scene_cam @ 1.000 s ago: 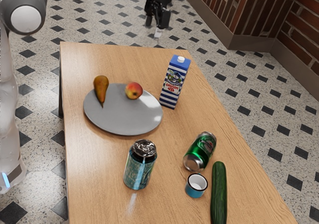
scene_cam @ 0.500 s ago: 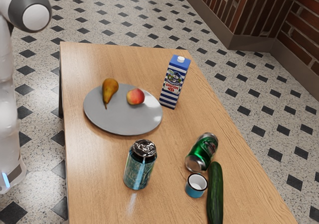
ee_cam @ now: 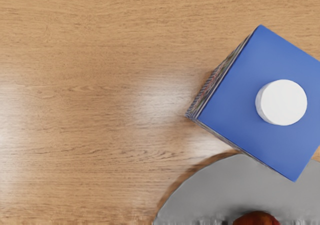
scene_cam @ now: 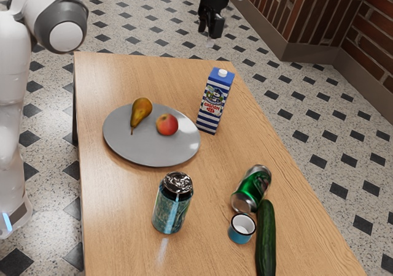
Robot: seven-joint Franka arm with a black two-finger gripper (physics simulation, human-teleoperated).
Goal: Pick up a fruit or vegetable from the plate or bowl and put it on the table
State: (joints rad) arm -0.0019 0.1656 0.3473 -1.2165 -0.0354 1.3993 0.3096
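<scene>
Exterior view: my end effector hangs released, fingers apart, above the worktop. A pear and a red apple lie on a grey plate, near an upright striped carton.

From beside the arm, the exterior view slants down across the tabletop, set well back. The wrist view faces steeply down, much nearer the carton. Both share carton, tabletop and part of the plate.
</scene>
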